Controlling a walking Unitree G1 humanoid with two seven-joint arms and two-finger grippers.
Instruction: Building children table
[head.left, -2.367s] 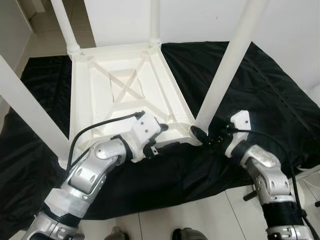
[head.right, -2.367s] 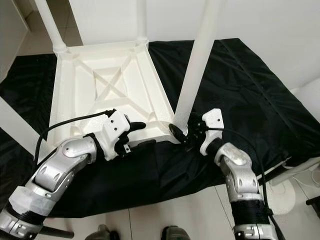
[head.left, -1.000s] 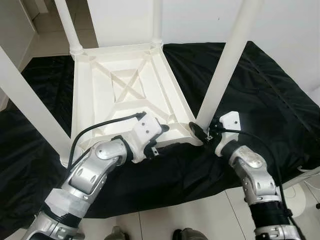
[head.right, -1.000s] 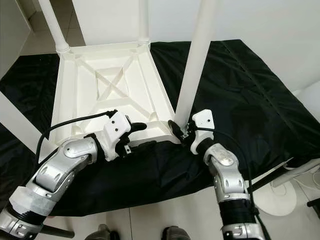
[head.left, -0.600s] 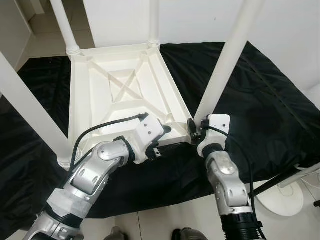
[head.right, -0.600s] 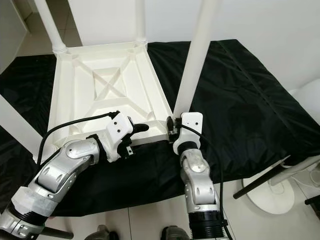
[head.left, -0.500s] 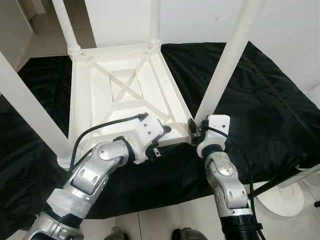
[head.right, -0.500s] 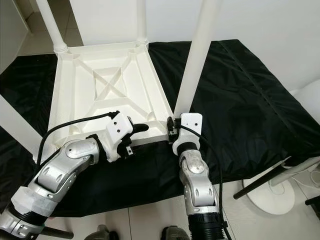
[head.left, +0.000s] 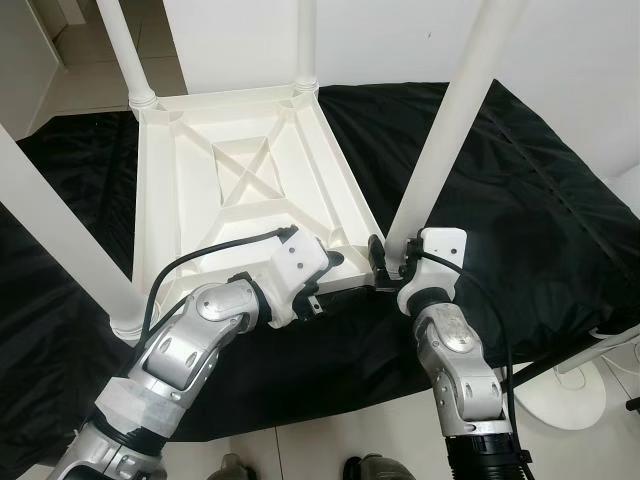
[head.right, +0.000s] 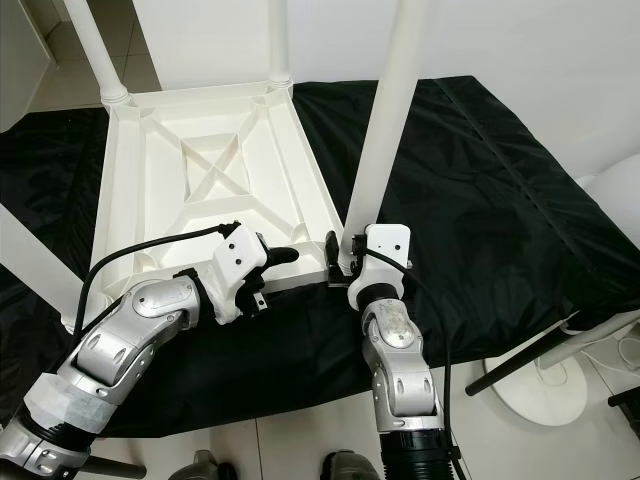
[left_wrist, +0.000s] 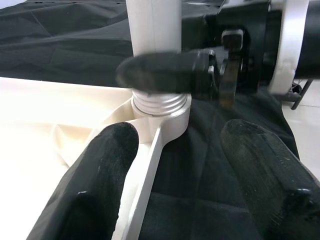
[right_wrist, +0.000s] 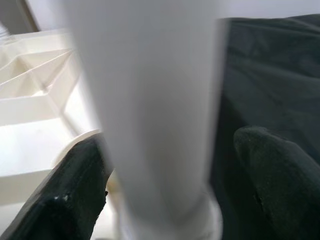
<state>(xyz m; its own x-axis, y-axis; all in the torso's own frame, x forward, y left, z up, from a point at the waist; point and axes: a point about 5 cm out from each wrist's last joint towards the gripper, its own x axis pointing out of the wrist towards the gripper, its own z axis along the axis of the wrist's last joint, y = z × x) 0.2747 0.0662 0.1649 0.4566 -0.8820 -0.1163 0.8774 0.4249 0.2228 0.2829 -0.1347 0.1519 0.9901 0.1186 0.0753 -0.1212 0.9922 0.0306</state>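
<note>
On a black cloth (head.left: 520, 190) spread over a raised work table, the children table (head.left: 240, 190) is seen upside-down, underside ribs up, w/ four white legs standing up from its corners: two far ones, one at the near-left corner (head.left: 50, 230), and the near-right leg (head.left: 440, 130), which is the one being worked. Progress is judged as late-stage: all four legs are in their sockets, but at the near-right corner socket (left_wrist: 162, 112) a band of thread is still exposed above the collar in the left wrist view, so this leg is prob. not fully screwed home; final tightening and turning the table upright appear to remain. The right pincer (head.right: 343, 262) is placed at the base of the near-right leg, one finger on each side of it, open round the leg just above the socket; no firm pressure is applied. The right forearm rises steeply from below, wrist bent toward the leg. The left pincer (left_wrist: 175, 165) is held open, fingers (left_wrist: 95, 185) spread, empty, just beside the same corner and aimed at the socket, w/ the left arm bent and reaching in over the table's near edge.
</note>
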